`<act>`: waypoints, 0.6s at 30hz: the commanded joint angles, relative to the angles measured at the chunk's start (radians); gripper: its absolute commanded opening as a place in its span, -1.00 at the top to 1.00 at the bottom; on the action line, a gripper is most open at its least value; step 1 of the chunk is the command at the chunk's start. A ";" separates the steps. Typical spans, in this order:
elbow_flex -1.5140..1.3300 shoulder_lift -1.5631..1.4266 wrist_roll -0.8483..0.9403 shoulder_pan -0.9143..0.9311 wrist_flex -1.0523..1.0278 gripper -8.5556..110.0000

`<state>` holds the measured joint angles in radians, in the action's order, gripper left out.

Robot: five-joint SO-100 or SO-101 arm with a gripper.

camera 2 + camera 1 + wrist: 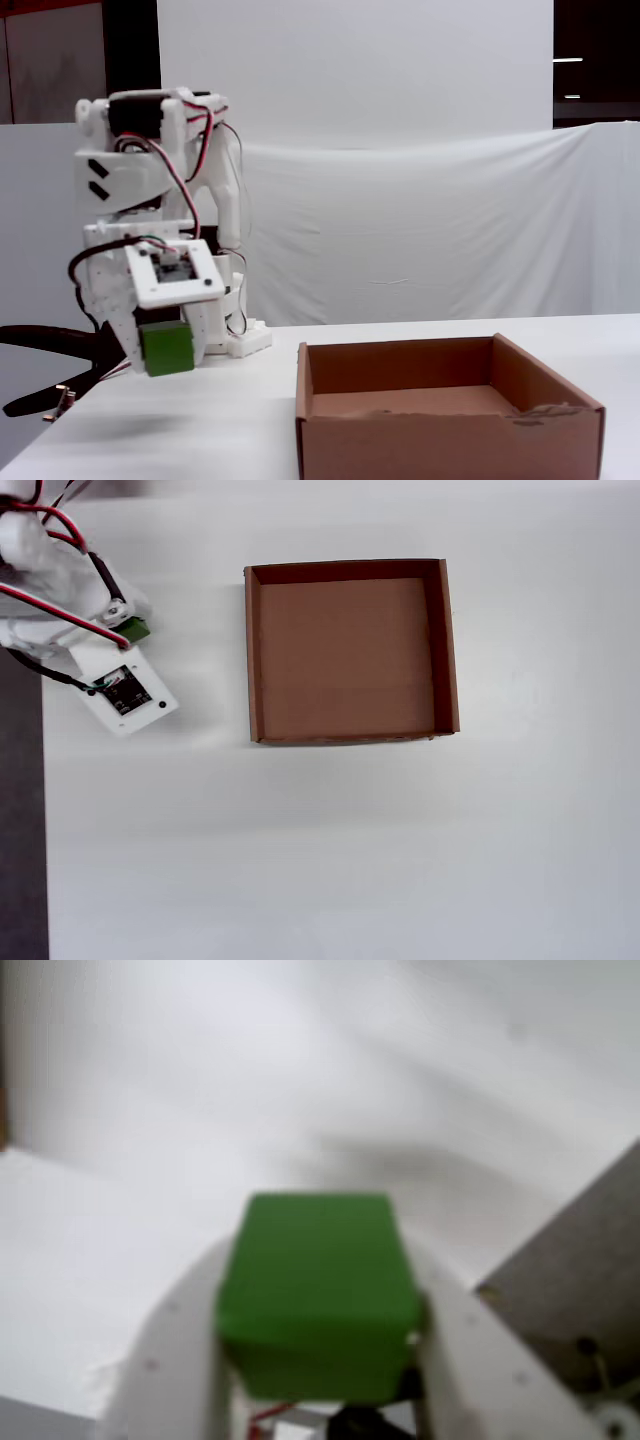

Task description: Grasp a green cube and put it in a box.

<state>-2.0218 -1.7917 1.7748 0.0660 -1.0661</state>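
carrying green cube (167, 347) | gripper (320, 1360) clamped on cube, lifted clear of table (330, 850) | box (252, 660) empty, well apart to the right in overhead view | grasp done; transfer and release pending

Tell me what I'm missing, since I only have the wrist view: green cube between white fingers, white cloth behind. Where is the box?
Observer: In the overhead view the box lies to the right of the gripper, apart from it and not under it.
Operator: Is anything in the box already?
Observer: No, its brown bottom shows bare in the overhead view.
Operator: Is the cube off the table?
Observer: Yes. In the fixed view the green cube hangs clear above the white tabletop, clamped in the gripper.
Operator: High enough to clear the wall?
Observer: In the fixed view the cube's underside looks level with the box's rim, so I cannot say.
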 commanded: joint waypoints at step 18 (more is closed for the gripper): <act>0.146 -0.198 -0.337 -0.495 -0.144 0.64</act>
<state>-1.9451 -1.9819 1.4435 -0.3927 -1.2272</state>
